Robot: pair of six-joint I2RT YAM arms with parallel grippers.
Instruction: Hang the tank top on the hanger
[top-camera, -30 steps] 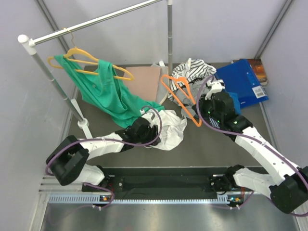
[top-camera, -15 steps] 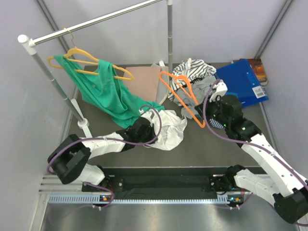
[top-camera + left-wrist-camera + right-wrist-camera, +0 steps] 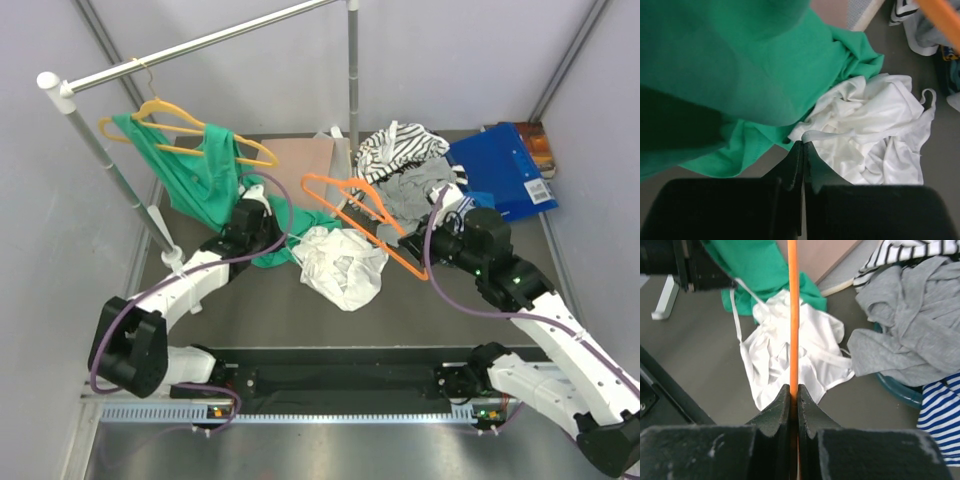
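Hanger (image 3: 793, 315) shifted left | left jaws pinching tank top (image 3: 340, 265), right jaws hanger | grey table (image 3: 250, 320)

1. You have the tank top (image 3: 343, 266) lying crumpled on the tabletop (image 3: 250, 300), between the two arms.
2. Your right tool (image 3: 432, 252) grips the hanger (image 3: 335, 183) by its near end; it slants away to the left, past the tank top's far edge.
3. Your left tool (image 3: 262, 228) sits over the green garment (image 3: 215, 185), just left of the tank top.
4. The green garment hangs from a paler hanger (image 3: 165, 110) on the rail (image 3: 200, 45).
5. A striped shirt (image 3: 400, 145) lies beyond the hanger.
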